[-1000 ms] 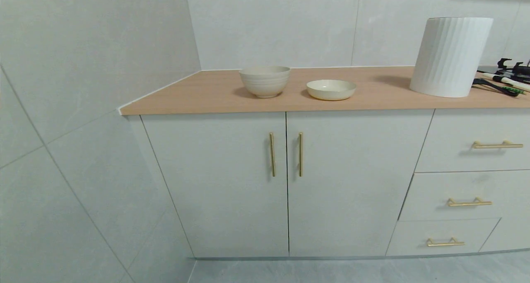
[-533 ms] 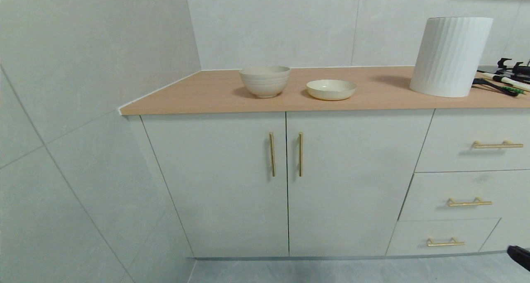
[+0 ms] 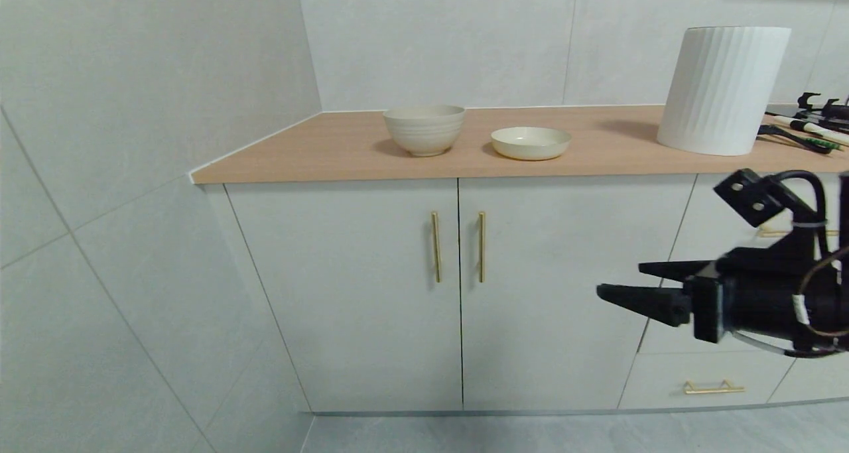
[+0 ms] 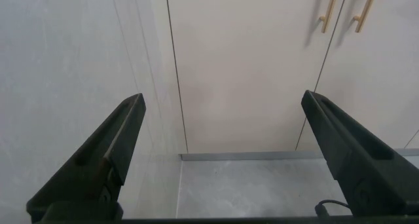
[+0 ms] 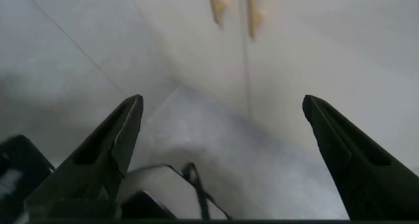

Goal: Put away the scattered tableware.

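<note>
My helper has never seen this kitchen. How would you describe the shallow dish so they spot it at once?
Look at the wooden counter above the two cabinet doors. Two cream pieces sit there; the dish is the one nearer the tall ribbed white cylinder. It is low and wide, unlike the deep bowl beside it.

— What can't you make out?

— My right gripper (image 3: 620, 279) stands in front of the drawers (image 3: 703, 221) and covers much of their fronts. Only a sliver of the top handle (image 3: 767, 231) shows, and the gripper's rear end runs off the head view's edge. The utensils (image 3: 806, 129) are cut off there as well, and they are too small for me to name.

— And from your wrists?

— My left gripper (image 4: 222, 98) has its fingers (image 4: 98, 165) cut short by the picture's edge, and the door handles (image 4: 327, 11) are clipped too. Beside my right fingers sits a dark shape (image 5: 19, 168), half out of frame. I cannot tell what it is.
</note>
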### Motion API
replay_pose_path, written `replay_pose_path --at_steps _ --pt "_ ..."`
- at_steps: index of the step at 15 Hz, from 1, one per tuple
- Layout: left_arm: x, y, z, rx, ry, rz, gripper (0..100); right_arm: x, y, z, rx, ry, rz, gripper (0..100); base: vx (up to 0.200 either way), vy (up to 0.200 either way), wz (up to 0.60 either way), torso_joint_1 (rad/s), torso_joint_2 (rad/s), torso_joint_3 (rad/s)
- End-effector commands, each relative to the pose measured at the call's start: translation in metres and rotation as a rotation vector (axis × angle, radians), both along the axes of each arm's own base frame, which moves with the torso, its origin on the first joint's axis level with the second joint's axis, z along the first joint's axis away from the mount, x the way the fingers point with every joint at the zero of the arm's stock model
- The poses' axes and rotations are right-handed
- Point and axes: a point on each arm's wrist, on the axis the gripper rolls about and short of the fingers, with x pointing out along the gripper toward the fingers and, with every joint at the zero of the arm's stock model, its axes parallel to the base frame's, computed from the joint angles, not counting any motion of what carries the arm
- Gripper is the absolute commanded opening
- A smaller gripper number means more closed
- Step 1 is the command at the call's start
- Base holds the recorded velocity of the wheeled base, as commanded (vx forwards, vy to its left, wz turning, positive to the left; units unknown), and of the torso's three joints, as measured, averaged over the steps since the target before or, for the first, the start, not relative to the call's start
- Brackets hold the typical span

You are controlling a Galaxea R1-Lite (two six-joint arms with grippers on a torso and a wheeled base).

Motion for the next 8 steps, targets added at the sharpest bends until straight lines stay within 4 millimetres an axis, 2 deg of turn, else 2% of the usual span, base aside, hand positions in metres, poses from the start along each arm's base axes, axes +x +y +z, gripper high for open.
replay_pose_path --at_steps 1,4,8 --pt "0.0 0.0 0.0 0.001 0.0 -0.001 100 0.047 0.041 -0.015 0.017 0.095 0.041 100 0.0 0.0 0.0 0.0 0.0 0.0" --pt "0.0 0.0 0.0 0.0 0.0 0.001 100 0.083 0.061 -0.021 0.028 0.112 0.042 100 0.0 0.0 0.0 0.0 0.0 0.0" --pt "0.0 0.0 0.0 0.0 0.0 0.001 100 0.123 0.086 -0.049 0.035 0.18 0.025 100 0.0 0.0 0.0 0.0 0.0 0.0"
